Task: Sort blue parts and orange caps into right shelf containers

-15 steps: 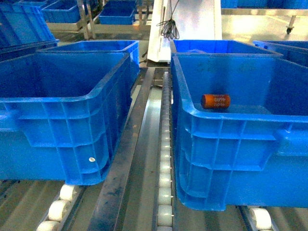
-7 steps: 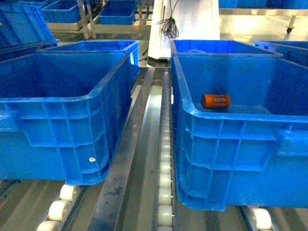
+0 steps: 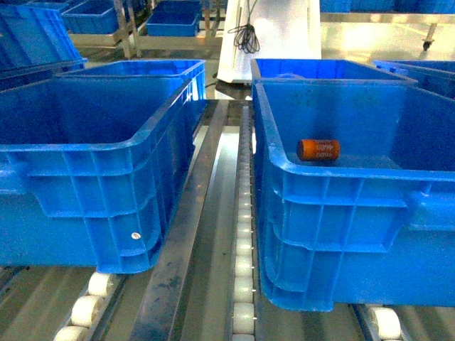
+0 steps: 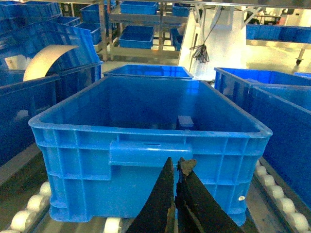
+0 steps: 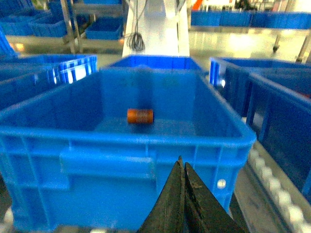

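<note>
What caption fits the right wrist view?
Shut right hand facing a deep blue plastic crate holding one small orange cylindrical cap.

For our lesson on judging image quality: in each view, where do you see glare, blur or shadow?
Head view: bright glare on the roller track between the crates; the orange cap is fairly sharp. Left wrist view: crisp, left crate interior shadowed, small blue part dim. Right wrist view: soft and blurred throughout, floor washed out behind the right crate.

Crates [image 3: 334, 234]: moulded blue plastic, ribbed walls with a slight sheen. Cap [image 3: 318, 149]: smooth orange surface, probably plastic. Rollers [image 3: 244, 266]: pale, smooth plastic. Rails [image 3: 186, 241]: dull grey metal, scuffed. Gripper fingers [image 5: 182, 199]: dark, matt, worn at the tips.
</note>
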Available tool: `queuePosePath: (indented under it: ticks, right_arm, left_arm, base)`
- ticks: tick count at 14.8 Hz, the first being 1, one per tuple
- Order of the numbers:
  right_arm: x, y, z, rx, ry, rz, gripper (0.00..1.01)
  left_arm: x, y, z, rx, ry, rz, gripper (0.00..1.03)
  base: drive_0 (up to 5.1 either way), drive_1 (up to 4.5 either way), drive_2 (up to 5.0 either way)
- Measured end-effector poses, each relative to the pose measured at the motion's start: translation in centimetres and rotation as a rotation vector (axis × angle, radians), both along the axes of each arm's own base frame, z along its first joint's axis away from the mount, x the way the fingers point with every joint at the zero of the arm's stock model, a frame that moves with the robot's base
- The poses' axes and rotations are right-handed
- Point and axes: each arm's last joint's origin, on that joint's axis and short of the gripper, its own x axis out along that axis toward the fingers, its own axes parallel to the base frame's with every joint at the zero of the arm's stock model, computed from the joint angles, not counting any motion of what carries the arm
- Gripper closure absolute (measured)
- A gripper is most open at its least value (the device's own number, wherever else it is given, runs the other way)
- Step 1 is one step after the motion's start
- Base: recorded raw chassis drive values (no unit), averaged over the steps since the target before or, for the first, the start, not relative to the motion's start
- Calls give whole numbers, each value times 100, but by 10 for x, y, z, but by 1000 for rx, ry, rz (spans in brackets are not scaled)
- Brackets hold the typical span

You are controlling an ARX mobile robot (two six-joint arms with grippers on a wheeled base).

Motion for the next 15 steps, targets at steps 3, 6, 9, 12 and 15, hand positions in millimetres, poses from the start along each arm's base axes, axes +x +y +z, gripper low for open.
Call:
queuePosePath:
  ticks: [3, 6, 9, 12, 15]
  right_arm:
    - [-8, 0, -2, 0, 0, 3, 100]
    - [-8, 0, -1, 0, -9, 3, 100]
    - [-8, 0, -1, 0, -7, 3, 96]
    - [-8, 0, -1, 0, -8, 3, 59]
    - [-8, 0, -1, 0, -7, 3, 23]
  left_arm:
    - [-6, 0, -2, 0, 22, 3, 101]
    - [-13, 0, -4, 3, 19, 0, 101]
    - [-13, 0, -4, 3, 14, 0, 100]
    - [-13, 0, -4, 3, 14, 0, 63]
    - [-13, 0, -4, 3, 14, 0, 27]
  base:
    - [0, 0, 0]
    - [0, 0, 0]
    - [0, 0, 0]
    - [0, 0, 0]
    - [0, 0, 0]
